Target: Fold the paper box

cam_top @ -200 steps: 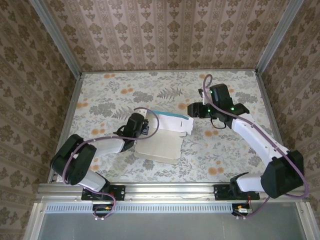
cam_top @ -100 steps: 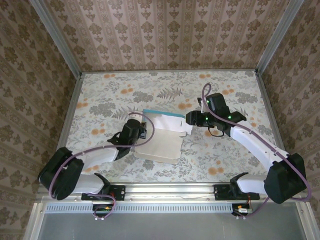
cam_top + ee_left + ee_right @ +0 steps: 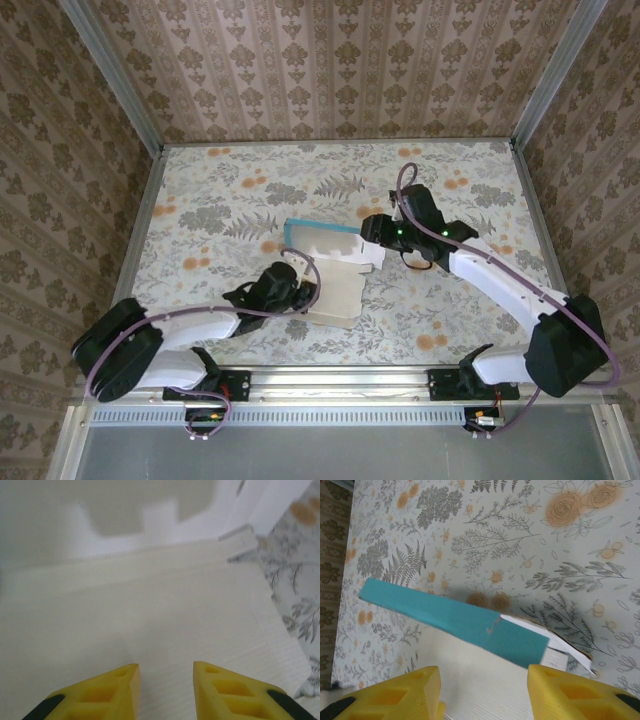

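the paper box [image 3: 333, 288] is turquoise and white, the table [image 3: 220, 190] floral.

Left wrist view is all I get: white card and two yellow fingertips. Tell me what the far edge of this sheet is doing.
Observer: The paper box has a turquoise flap raised along its far edge, casting a shadow on the table.
Operator: Give me the other arm's position.
Observer: The right gripper is at the box's far right corner, by the right end of that flap.
Operator: Say whether it is gripping anything.
Observer: Its jaws stand apart in the right wrist view, with white card below them and nothing pinched.
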